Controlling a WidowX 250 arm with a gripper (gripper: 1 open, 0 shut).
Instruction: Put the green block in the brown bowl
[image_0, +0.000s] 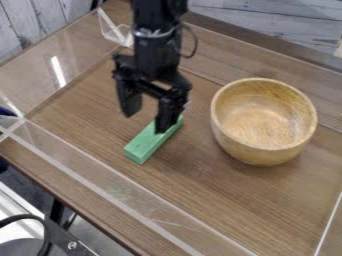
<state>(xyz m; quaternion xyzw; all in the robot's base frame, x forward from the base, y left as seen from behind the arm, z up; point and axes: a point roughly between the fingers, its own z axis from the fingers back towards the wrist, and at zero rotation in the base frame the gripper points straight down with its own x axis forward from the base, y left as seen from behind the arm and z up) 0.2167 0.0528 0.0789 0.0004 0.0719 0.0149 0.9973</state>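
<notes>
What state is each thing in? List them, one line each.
green block: lying flat on the table, not gripped, outside the bowl.
brown bowl: upright, empty, to the right of the block.
gripper: open, pointing down, directly over the block's far end.
table: wooden, enclosed by a clear low wall.

On the wooden table (94, 110), my gripper (148, 115) hangs directly over the far end of the green block (150, 145), one finger to each side of it. The brown bowl (265, 121) sits to the right of the block, apart from it. A clear wall (80, 195) runs along the table's near edge.
</notes>
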